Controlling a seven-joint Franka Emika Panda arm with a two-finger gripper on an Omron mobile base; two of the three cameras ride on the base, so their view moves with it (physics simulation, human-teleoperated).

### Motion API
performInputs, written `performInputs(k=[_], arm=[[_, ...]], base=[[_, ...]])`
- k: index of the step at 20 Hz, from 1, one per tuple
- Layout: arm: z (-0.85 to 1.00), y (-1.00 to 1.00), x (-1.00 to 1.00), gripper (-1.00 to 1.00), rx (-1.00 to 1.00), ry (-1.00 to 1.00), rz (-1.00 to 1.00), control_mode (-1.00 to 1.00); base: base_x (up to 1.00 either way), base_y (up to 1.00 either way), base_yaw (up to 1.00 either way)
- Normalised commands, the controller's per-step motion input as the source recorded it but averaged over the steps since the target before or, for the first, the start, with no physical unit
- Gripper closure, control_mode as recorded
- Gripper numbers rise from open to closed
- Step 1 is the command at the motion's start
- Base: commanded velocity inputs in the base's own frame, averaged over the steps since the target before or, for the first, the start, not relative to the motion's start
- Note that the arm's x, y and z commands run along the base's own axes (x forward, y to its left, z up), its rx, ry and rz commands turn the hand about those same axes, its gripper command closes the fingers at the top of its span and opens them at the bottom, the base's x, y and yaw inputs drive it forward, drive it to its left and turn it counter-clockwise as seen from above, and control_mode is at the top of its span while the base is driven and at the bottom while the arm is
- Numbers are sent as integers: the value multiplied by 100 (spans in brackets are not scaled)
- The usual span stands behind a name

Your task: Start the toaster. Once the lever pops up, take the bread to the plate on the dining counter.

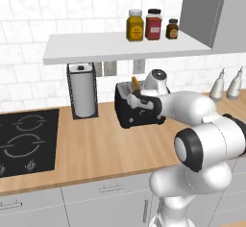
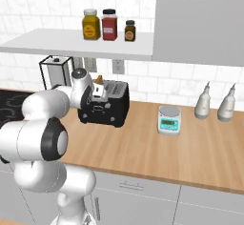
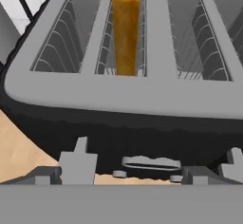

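Hovering close over the front of the toaster (image 3: 118,123), the gripper (image 3: 152,168) has its fingers spread wide, holding nothing. Bread (image 3: 126,28) stands upright in one of the slots, its golden crust edge poking above the grey top. That toaster sits on the wood counter (image 1: 105,144), beside the paper-towel holder (image 1: 82,90).

Bread (image 3: 126,28) upright in toaster (image 3: 118,123) slot, pincer (image 3: 156,168) before.

Toaster (image 1: 137,108): right half hidden behind arm in left base view; left end hidden by the hand in right base view. Bread (image 3: 126,28): top cut by hand view's upper edge, lower part down in slot. Jar labels on shelf too small to read.
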Motion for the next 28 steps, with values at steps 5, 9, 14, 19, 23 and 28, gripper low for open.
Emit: performInputs(k=[5,9,14,19,23,28], arm=[[-17,0,5,-100,0,0,0,-100],[-22,0,7,-100,0,0,0,-100],[-25,0,8,-100,0,0,0,-100],[-29,0,1,-100,0,0,0,-100],[-34,0,0,-100,0,1,0,-100],[-25,0,0,-100,0,3,0,-100]], base=[[0,0,0],[0,0,0],[0,0,0],[0,0,0],[0,0,0],[0,0,0]])
